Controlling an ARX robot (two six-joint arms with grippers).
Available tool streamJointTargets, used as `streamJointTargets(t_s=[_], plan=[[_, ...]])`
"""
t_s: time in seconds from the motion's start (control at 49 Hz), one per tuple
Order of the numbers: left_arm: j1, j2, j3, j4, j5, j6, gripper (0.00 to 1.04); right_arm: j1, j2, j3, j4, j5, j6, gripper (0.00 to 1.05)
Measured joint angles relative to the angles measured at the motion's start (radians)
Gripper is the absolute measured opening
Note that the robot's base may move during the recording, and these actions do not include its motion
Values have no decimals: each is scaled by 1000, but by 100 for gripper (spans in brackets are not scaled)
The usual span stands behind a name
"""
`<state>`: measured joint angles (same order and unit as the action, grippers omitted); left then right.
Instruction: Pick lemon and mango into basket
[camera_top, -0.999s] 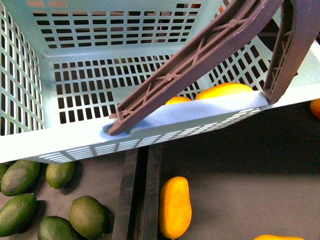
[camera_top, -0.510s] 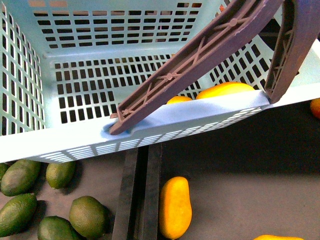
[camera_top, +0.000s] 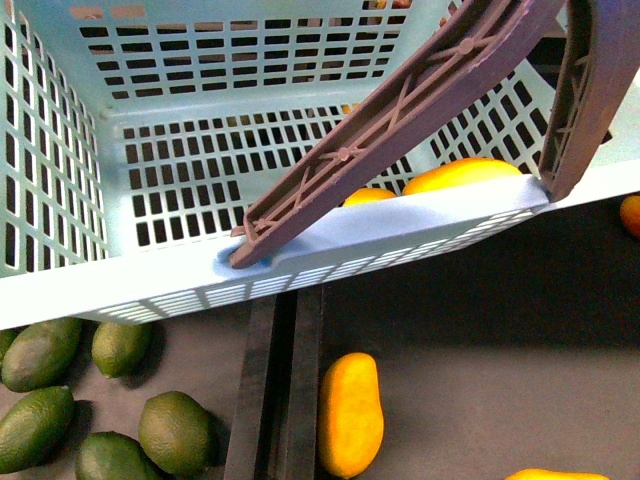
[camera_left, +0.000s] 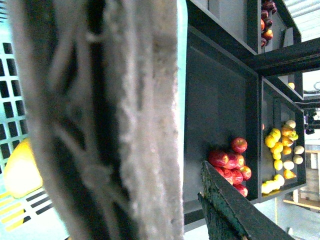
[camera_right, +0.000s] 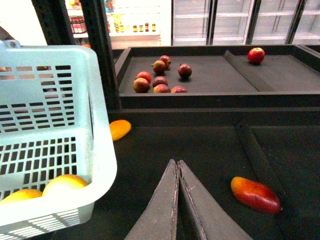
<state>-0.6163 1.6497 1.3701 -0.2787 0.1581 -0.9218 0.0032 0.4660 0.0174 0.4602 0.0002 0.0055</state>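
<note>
The pale teal basket (camera_top: 150, 290) fills the upper front view, its brown handle (camera_top: 400, 110) swung up. Inside it, just behind the near rim, lie the small yellow lemon (camera_top: 368, 196) and the longer orange-yellow mango (camera_top: 462, 174). My left gripper (camera_left: 192, 192) is shut on the basket's handle (camera_left: 115, 120), which blurs across the left wrist view; a yellow fruit (camera_left: 20, 170) shows through the slots. My right gripper (camera_right: 176, 165) is shut on nothing, over dark shelf to the right of the basket (camera_right: 50, 125). Two yellow fruits (camera_right: 62, 184) show inside it.
Below the basket lie another orange-yellow fruit (camera_top: 350, 413) and several dark green fruits (camera_top: 175, 430). A red-orange fruit (camera_right: 255, 195) lies right of my right gripper, an orange one (camera_right: 120, 129) by the basket. A few red fruits lie in the back tray. A dark divider (camera_top: 275, 390) splits the shelf.
The basket has shifted slightly to the right in the front view, its handle and the two fruits moving with it. The loose fruits below have not moved.
</note>
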Motion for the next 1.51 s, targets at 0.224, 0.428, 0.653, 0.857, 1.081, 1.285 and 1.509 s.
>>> streamJointTargets(t_s=[0.224,0.428,0.653,0.857,1.081,1.285,1.509], plan=[[0,0,0,0,0,1,29,0,-111,0,-106,2,0,2],[0,0,0,0,0,0,29,0,-184,0,-178,2,0,2],[0,0,0,0,1,0,29,0,-247,0,-241,2,0,2],[0,0,0,0,0,0,29,0,-345,0,-360,1,0,2],[0,0,0,0,3,-1,29,0,-459,0,-459,2,0,2],[0,0,0,0,0,0,29,0,-460,0,-459,2,-1,40],[-10,0,0,0,4,2,29,0,-460,0,-460,4,-1,87]])
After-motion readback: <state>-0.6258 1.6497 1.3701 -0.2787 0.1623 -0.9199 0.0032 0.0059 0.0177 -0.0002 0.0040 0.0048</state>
